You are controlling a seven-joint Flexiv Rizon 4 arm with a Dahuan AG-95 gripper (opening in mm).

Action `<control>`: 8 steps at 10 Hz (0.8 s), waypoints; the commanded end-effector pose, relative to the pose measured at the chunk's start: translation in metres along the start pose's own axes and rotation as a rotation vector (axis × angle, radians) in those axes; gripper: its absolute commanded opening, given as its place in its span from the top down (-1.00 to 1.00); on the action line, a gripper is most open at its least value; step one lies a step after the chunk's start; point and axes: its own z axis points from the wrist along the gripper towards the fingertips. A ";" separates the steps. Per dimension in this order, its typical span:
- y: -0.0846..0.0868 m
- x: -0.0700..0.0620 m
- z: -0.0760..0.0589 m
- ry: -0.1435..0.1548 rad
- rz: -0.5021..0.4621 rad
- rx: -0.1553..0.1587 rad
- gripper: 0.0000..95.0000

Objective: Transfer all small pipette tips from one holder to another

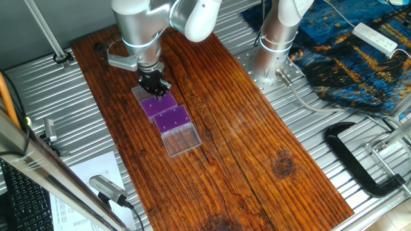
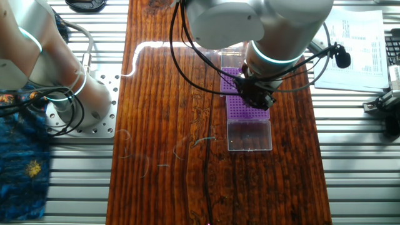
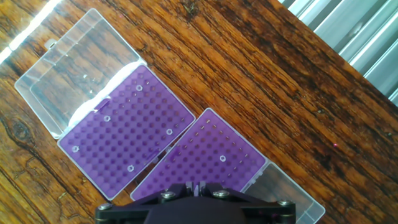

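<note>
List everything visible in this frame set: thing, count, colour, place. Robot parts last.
Holders: two, purple racks in clear hinged boxes, side by side mid-board.
Small pipette tips: about six pale rings visible, five in the left rack, one in the right.
Wooden board: one, dark brown, on the ribbed metal table.
Power strip: one, white, on blue cloth.
Clamp: one, black, table edge.
Papers: white, beside the board.
Gripper: one, black, over the racks; fingers closed.
</note>
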 end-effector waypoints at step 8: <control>0.000 0.000 0.001 0.005 0.002 0.004 1.00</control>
